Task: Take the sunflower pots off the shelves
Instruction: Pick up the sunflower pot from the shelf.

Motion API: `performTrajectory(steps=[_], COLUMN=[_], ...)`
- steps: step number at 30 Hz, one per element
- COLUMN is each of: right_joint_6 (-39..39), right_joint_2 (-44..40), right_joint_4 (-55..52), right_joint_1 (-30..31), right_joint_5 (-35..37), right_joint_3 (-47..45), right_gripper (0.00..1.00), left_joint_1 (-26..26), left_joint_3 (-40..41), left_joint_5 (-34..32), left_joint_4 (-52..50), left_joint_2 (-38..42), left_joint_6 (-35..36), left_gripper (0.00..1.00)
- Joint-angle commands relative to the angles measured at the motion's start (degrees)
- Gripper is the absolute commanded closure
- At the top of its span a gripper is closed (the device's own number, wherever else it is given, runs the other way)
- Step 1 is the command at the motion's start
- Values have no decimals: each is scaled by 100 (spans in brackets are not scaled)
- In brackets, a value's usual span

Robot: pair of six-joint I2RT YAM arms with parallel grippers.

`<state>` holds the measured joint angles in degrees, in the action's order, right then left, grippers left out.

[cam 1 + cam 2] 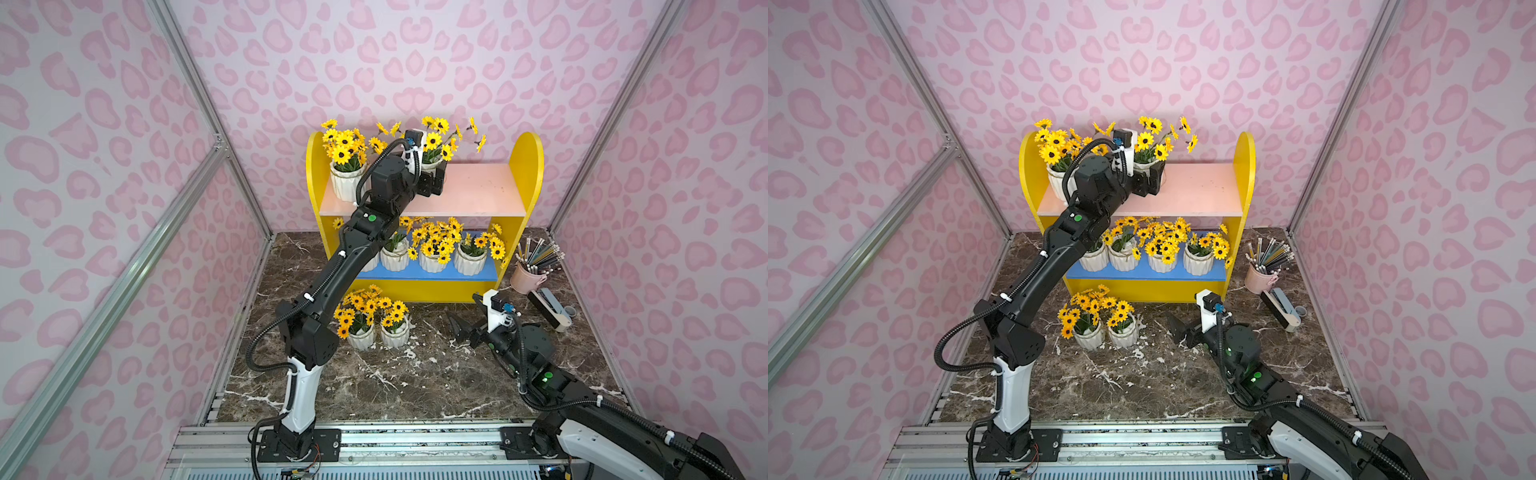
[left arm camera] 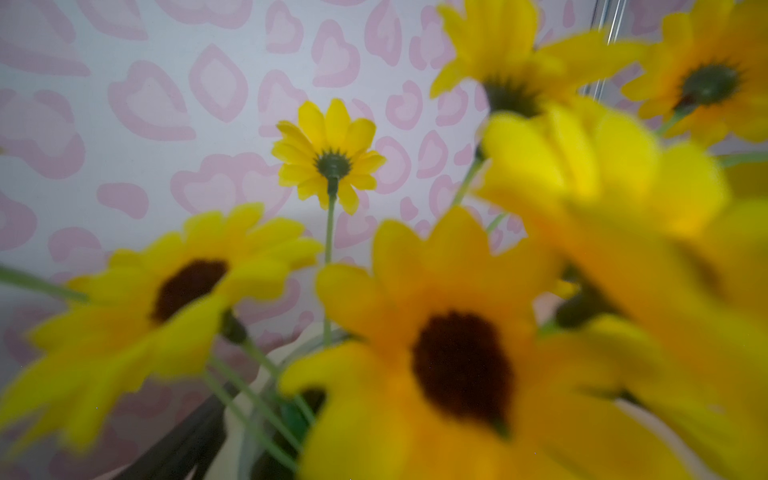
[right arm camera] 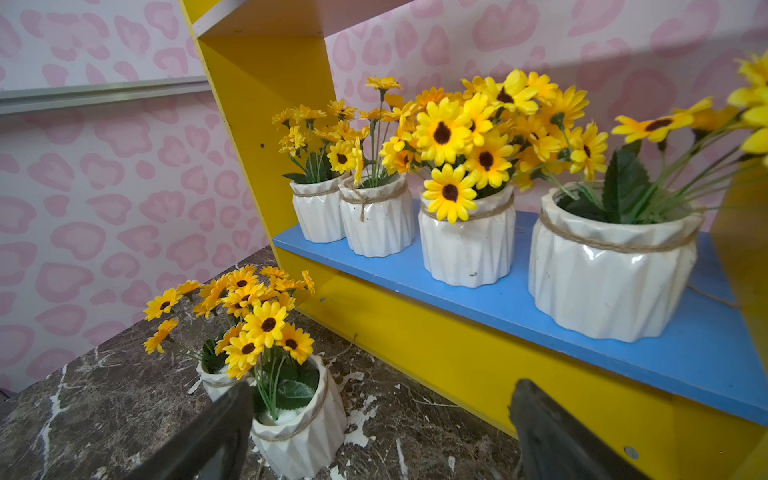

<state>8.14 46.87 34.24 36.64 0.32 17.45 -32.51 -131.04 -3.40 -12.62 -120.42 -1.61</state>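
1. The sunflower pot (image 1: 433, 143) being worked on stands upright, long axis vertical, on the pale pink upper board (image 1: 478, 187) of the shelves (image 1: 528, 166). A neighbouring pot (image 1: 347, 183) stands at that board's left end.
2. The left end effector (image 1: 434, 180) meets it from the front, level with the white body. Its fingers flank the pot, but I cannot tell whether they are clamped on it.
3. Four more pots (image 3: 467, 245) line the blue lower board (image 3: 498, 307), and two pots (image 1: 361, 338) stand on the marble worktop (image 1: 415, 382).
4. The right end effector (image 3: 382, 388), fingers apart and empty, hovers low before the blue board, well away from the upper pot.
5. No brand, label or writing can be read.

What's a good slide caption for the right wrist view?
Four sunflower pots line the blue board; two more stand on the marble tabletop.
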Motion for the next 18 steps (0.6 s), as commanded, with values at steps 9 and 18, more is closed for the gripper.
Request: performTrajectory(steps=[9,18], right_joint_6=[74,73], right_joint_2=[-71,-120], right_joint_4=[215,204], right_joint_1=[-8,-6], right_joint_5=[-49,-58], right_joint_3=[-12,-14], right_gripper=[1,1], left_joint_1=[-16,-66], left_joint_3=[1,90], left_joint_5=[252,464], left_joint_4=[-162,-352], left_joint_2=[128,367], left_joint_6=[134,118], left_gripper=[9,19])
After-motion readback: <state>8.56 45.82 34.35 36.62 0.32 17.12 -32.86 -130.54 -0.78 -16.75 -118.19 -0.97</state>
